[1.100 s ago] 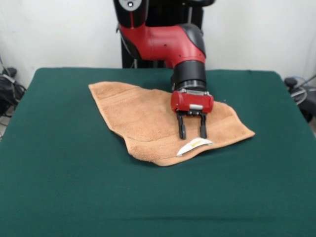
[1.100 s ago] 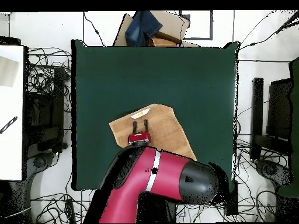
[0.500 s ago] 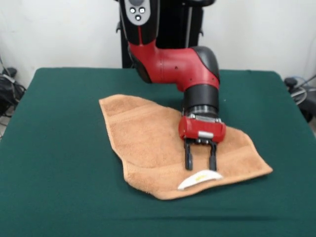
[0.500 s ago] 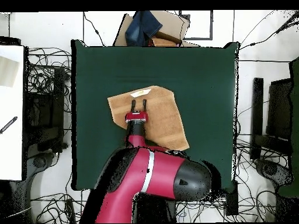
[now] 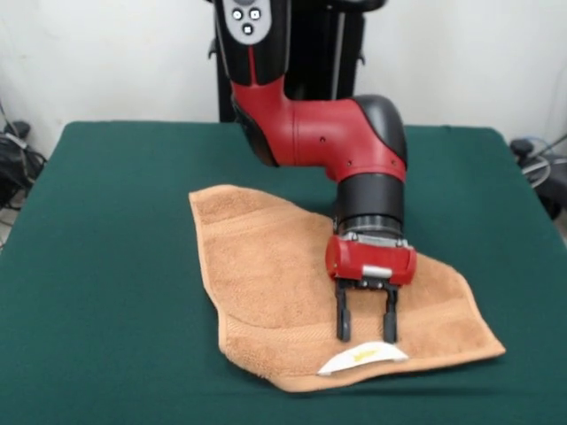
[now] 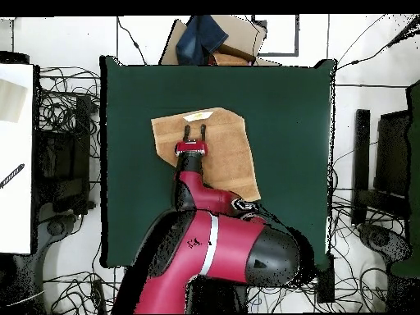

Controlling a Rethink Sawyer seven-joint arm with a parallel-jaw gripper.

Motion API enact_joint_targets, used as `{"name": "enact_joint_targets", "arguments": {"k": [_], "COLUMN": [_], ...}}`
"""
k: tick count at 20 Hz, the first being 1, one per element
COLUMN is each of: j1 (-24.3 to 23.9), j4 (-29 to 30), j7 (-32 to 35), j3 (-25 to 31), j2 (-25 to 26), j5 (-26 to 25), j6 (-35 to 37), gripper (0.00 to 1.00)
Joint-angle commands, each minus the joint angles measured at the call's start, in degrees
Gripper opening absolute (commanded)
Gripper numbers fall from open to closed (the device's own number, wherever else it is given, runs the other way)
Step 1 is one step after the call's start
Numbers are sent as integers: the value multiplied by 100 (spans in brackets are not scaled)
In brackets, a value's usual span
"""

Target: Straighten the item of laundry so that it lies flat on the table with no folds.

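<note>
The item of laundry [image 5: 266,274] is an orange-tan towel lying mostly spread on the green table [image 5: 106,266], with a doubled-over edge at its near side. Its white label [image 5: 363,358] with a yellow mark lies on that near edge. My gripper [image 5: 366,339] reaches forward at a low slant over the towel just behind the label, open, with both fingertips resting on the cloth. From overhead the towel [image 6: 225,152] sits left of the middle of the table [image 6: 279,107], the gripper [image 6: 195,131] is near its upper left corner, and the arm hides part of its lower edge.
Beyond the table's upper edge in the overhead view there is a cardboard box [image 6: 234,37] with a blue cloth [image 6: 203,37] on it. Cables and dark equipment [image 6: 381,164] surround the table, and a white surface [image 6: 16,156] stands to the left.
My gripper has travelled toward the table's near edge in the front view, and the towel has slid along with it. The label stays just ahead of the fingertips.
</note>
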Motion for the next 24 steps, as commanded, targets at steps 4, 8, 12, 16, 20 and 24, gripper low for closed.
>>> {"name": "enact_joint_targets", "arguments": {"k": [4,8,12,16,20,24], "j1": [-31,43,102,90,-8,-104], "j4": [-249,707,1250,1492,1509,1479], "j7": [1153,1247,1200,1194,1273,1300], "j3": [505,378,294,259,285,294], "j2": [568,-16,-528,-889,-956,-984], "j5": [1302,1866,2226,2370,2084,1768], "j6": [2764,3065,3599,4196,4227,4219], "gripper": [100,100,100,100,100,100]}}
